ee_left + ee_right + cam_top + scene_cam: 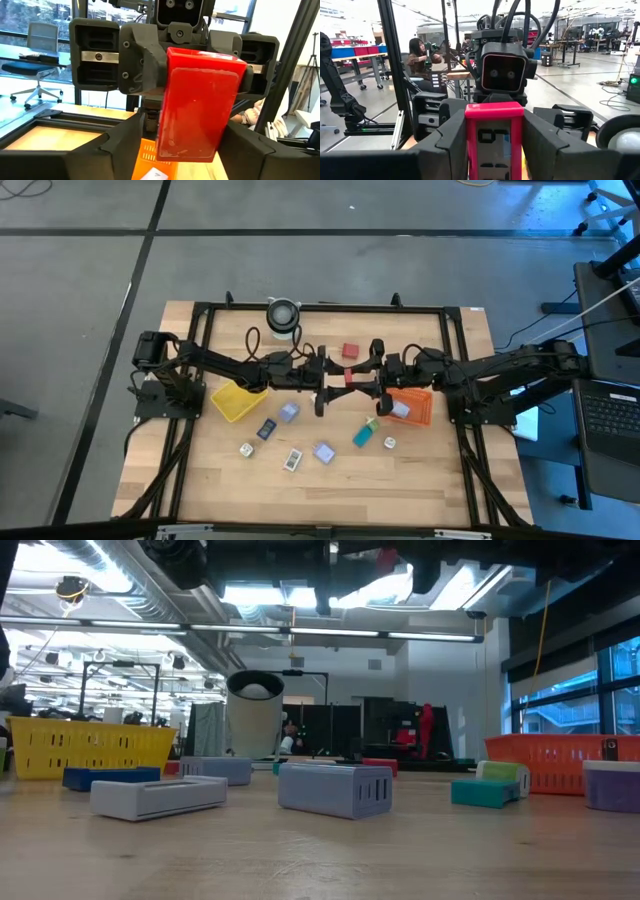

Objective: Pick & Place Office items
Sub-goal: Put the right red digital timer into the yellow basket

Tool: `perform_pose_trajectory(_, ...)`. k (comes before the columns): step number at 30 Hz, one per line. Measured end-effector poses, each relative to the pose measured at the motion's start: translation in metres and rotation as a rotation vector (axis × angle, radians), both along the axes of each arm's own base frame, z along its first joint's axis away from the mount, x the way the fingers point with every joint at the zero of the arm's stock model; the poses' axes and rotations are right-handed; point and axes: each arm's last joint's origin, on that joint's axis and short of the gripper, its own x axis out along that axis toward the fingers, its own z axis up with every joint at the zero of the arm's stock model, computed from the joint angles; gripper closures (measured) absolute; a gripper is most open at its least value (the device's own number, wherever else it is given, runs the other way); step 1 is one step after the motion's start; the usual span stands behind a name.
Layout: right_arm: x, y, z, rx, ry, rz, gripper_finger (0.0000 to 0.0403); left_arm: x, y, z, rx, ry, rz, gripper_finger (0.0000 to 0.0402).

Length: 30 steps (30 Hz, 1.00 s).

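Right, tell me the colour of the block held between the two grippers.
Red: the block shows best in the left wrist view, clamped by the right gripper.

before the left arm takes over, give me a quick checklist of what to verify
1. right pincer shut on the red piece: ok
2. red piece sits between the left pincer fingers: ok
3. left pincer clamped on the red piece: not ok, its fingers stand apart from it
4. handover held up off the table: ok
5. loose pieces lie clear of both arms: ok
6. free room in the yellow tray: ok
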Motion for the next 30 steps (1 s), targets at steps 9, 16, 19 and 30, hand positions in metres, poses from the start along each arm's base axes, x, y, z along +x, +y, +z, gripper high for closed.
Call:
perform_pose_trajectory(9,0.000,0.000,0.000,0.014,0.006,-0.008,0.0234,0.000,0.000,-0.001,0.007,0.011,-0.026,0.0243)
perform_pose_trajectory(16,0.000,-0.001,0.001,0.008,-0.005,-0.022,0.0214,0.000,0.003,-0.003,-0.014,0.027,-0.043,0.0225)
perform_pose_trajectory(19,-0.001,-0.001,0.003,0.024,-0.016,-0.020,0.0212,-0.001,0.006,-0.001,-0.014,0.028,-0.053,0.0229)
perform_pose_trajectory(30,-0.015,-0.006,0.022,0.045,-0.104,-0.090,0.0172,-0.015,0.027,0.014,-0.004,0.088,-0.020,0.0228)
